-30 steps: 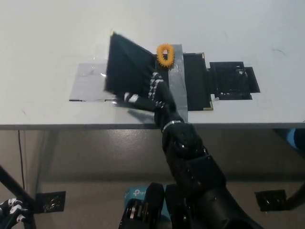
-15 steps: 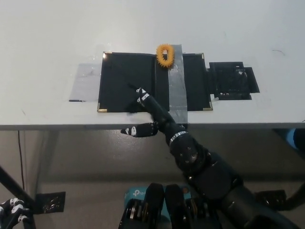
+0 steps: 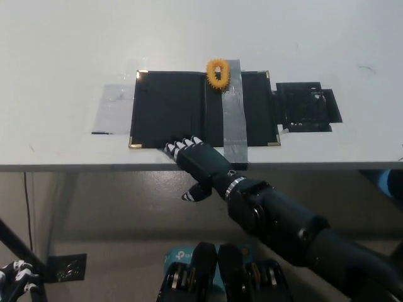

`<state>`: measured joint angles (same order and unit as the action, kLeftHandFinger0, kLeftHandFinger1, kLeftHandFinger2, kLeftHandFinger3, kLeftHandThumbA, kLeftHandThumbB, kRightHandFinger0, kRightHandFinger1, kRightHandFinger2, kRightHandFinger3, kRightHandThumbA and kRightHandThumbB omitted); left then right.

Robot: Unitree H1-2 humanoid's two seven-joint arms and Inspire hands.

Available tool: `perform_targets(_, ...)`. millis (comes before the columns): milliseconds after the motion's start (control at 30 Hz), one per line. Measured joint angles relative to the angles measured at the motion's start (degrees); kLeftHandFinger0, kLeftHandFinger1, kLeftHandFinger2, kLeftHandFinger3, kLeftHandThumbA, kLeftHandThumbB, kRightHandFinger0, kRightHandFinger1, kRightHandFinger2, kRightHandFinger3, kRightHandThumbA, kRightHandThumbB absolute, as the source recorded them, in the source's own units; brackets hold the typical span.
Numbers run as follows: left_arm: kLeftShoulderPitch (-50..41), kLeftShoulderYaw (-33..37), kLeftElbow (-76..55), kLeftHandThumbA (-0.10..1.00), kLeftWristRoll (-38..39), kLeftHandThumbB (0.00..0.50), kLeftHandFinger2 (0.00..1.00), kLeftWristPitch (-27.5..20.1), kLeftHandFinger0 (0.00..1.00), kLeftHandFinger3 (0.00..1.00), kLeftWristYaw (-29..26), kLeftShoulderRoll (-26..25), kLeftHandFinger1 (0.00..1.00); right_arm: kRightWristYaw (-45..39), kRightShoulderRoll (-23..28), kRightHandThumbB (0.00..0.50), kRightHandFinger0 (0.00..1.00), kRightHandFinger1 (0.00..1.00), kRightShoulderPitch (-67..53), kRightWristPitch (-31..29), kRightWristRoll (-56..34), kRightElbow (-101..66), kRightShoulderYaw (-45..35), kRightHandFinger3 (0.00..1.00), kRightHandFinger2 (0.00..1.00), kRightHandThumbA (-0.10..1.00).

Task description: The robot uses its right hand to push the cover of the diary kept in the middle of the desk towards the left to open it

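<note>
The black diary (image 3: 189, 116) lies open and flat in the middle of the white desk (image 3: 63, 56), its cover spread to the left. A strip of grey tape (image 3: 232, 119) runs down over its right half, with an orange ring (image 3: 218, 72) at the top of the spine. My black right hand (image 3: 196, 160) is open, fingers spread, at the desk's front edge just below the diary's lower left part; whether the fingertips touch the cover is unclear. My black left hand (image 3: 16, 277) hangs low at the bottom left corner.
A black patch (image 3: 308, 106) is taped to the desk right of the diary. A clear tape patch (image 3: 113, 107) lies left of it. Below the desk edge are the floor, a desk leg and a floor socket box (image 3: 66, 265).
The cover, standing half raised a second ago, has dropped flat to the left. My right hand has pulled back from the diary's middle to the desk's front edge and turned.
</note>
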<state>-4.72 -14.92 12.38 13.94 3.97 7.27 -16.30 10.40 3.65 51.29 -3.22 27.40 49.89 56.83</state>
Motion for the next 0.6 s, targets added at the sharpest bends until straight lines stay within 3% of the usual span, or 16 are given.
perform_targets(100,0.1,0.0,-0.1,0.52,0.0,0.500,0.23,-0.1,0.34,0.34,0.3,-0.2,0.43,-0.5,-0.1,0.430,1.00,1.00,0.4,0.1,2.6,0.5,0.1,1.00,1.00,1.00)
perform_targets(200,-0.1,0.0,-0.4,0.54,-0.1,0.500,0.24,-0.1,0.37,0.35,0.4,-0.2,0.45,-2.0,0.0,0.437,0.99,1.00,0.4,0.4,4.0,-0.6,-1.1,1.00,1.00,1.00)
perform_targets(267,-0.1,0.0,-0.5,0.53,-0.1,0.500,0.25,-0.1,0.37,0.34,0.4,-0.2,0.45,-3.3,0.1,0.446,0.86,1.00,0.3,0.3,4.5,-1.6,-2.4,1.00,1.00,1.00)
perform_targets(300,-0.1,0.0,-0.6,0.53,-0.1,0.500,0.25,-0.1,0.37,0.34,0.4,-0.2,0.45,-4.0,0.1,0.446,0.86,1.00,0.2,0.3,4.7,-2.2,-3.4,1.00,1.00,1.00)
perform_targets(333,-0.1,0.0,-0.6,0.53,-0.1,0.500,0.25,-0.1,0.36,0.34,0.4,-0.2,0.44,-4.8,0.1,0.468,0.25,0.37,0.2,0.3,4.8,-2.5,-4.1,1.00,0.43,1.00)
perform_targets(367,-0.1,0.0,-0.6,0.54,-0.2,0.500,0.25,-0.1,0.35,0.34,0.4,-0.2,0.44,-5.3,0.1,0.459,0.01,0.19,0.2,0.2,4.8,-2.9,-5.0,1.00,0.39,1.00)
perform_targets(433,-0.2,0.0,-0.7,0.54,-0.2,0.500,0.25,-0.1,0.33,0.34,0.4,-0.2,0.43,-7.2,0.1,0.420,0.02,0.18,-0.2,-0.1,3.6,-4.5,-8.8,1.00,0.34,1.00)
perform_targets(467,-0.2,0.0,-0.7,0.54,-0.3,0.500,0.25,-0.1,0.32,0.34,0.4,-0.2,0.43,-8.3,0.1,0.406,0.00,0.11,-0.3,-0.2,2.7,-5.6,-11.1,1.00,0.27,1.00)
perform_targets(500,-0.2,-0.1,-0.7,0.54,-0.3,0.500,0.25,-0.2,0.32,0.34,0.4,-0.2,0.43,-9.6,0.2,0.389,0.15,0.31,-0.4,-0.2,1.7,-7.0,-13.5,1.00,0.44,1.00)
perform_targets(533,-0.2,-0.1,-0.7,0.54,-0.3,0.500,0.26,-0.2,0.33,0.34,0.4,-0.2,0.43,-10.9,0.3,0.372,0.12,0.22,-0.4,0.0,0.7,-8.7,-15.4,1.00,0.31,1.00)
perform_targets(567,-0.2,-0.1,-0.7,0.55,-0.3,0.500,0.25,-0.2,0.33,0.33,0.4,-0.2,0.43,-12.0,0.5,0.336,0.32,0.54,-0.4,0.3,-0.2,-10.6,-16.8,1.00,0.70,1.00)
perform_targets(600,-0.2,-0.1,-0.7,0.54,-0.3,0.500,0.25,-0.2,0.33,0.33,0.4,-0.2,0.43,-13.3,0.6,0.293,0.70,0.93,-0.6,0.5,-1.1,-12.5,-18.3,0.98,0.94,1.00)
